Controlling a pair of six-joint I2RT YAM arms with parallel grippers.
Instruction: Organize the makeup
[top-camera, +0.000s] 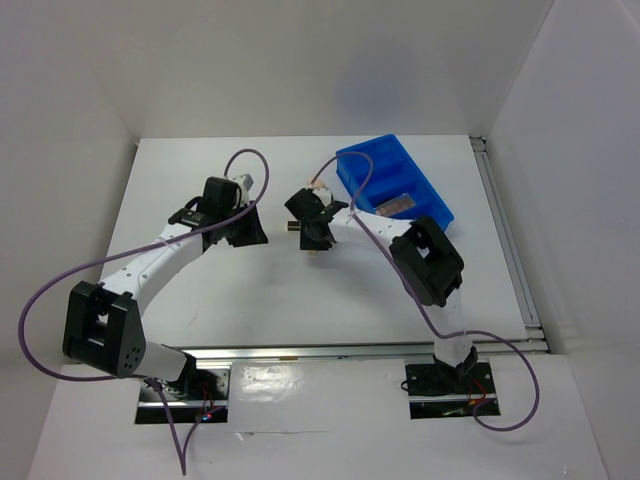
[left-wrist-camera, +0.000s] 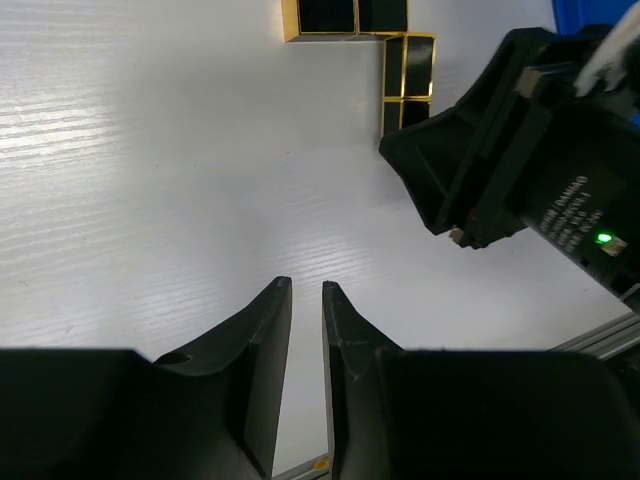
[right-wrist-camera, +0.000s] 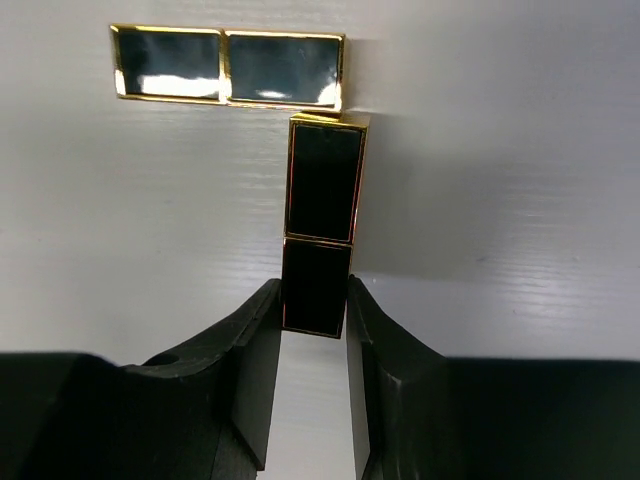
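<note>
The right tool (right-wrist-camera: 314, 292) is grasping the near lipstick tube (right-wrist-camera: 322, 200). Its two fingers (right-wrist-camera: 255, 345) are pressing on both sides of the end of the tube that is closest to the wrist camera. This tube is black with gold edges, and it is lying flat on the white tabletop (left-wrist-camera: 150, 150), pointing away from the tool.

The far lipstick tube (right-wrist-camera: 228, 65) is lying flat on the tabletop too, turned sideways. The two tubes are making a corner shape. The far end of the near one is sitting right at the right end of the far one, and I cannot tell if they are touching.

The left tool (left-wrist-camera: 306, 290) is hanging well above bare tabletop. Its fingers are almost pressed together, with only a thin gap showing, and they are holding nothing. It is pointing toward the two tubes, a little apart from the right tool.

The blue bin (top-camera: 395, 185) is sitting on the far right part of the tabletop, just beside the right tool. A brownish palette (top-camera: 398, 205) is lying inside it.
</note>
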